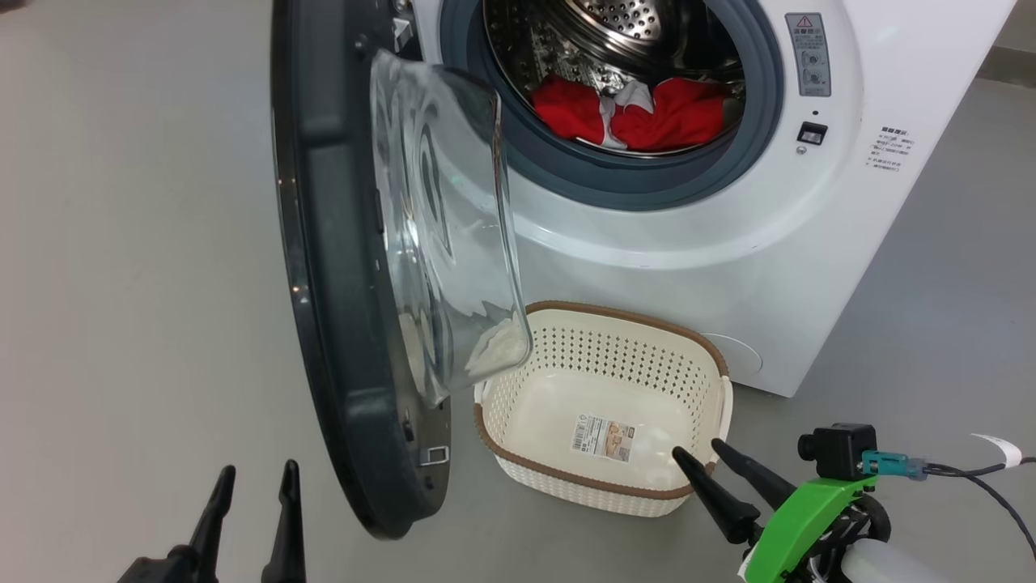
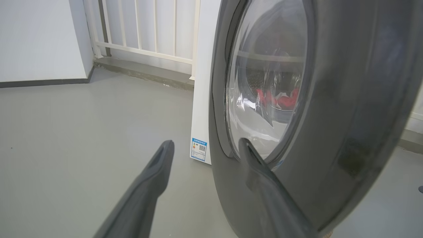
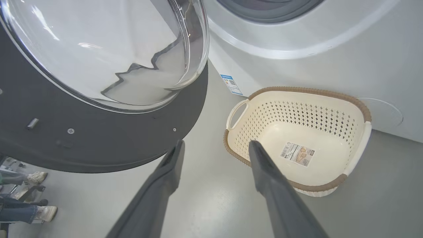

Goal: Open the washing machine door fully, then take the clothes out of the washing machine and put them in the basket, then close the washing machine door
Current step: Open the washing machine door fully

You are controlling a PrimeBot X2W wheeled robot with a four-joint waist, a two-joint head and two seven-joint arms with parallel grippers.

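The washing machine door (image 1: 340,308) stands swung out edge-on, its glass bowl (image 1: 445,235) facing right. Behind it the white washing machine (image 1: 728,243) shows its drum with red clothes (image 1: 639,113) inside. The empty cream basket (image 1: 607,405) sits on the floor before the machine. My left gripper (image 1: 255,474) is open, low at the left of the door's outer face (image 2: 347,115). My right gripper (image 1: 700,449) is open at the basket's near right rim. In the right wrist view the gripper (image 3: 214,143) points between the door (image 3: 99,145) and the basket (image 3: 297,138).
Grey floor (image 1: 121,283) spreads to the left of the door. A white wall and railing (image 2: 142,36) stand behind the machine's side. A person's feet (image 3: 36,195) show at the far left of the right wrist view.
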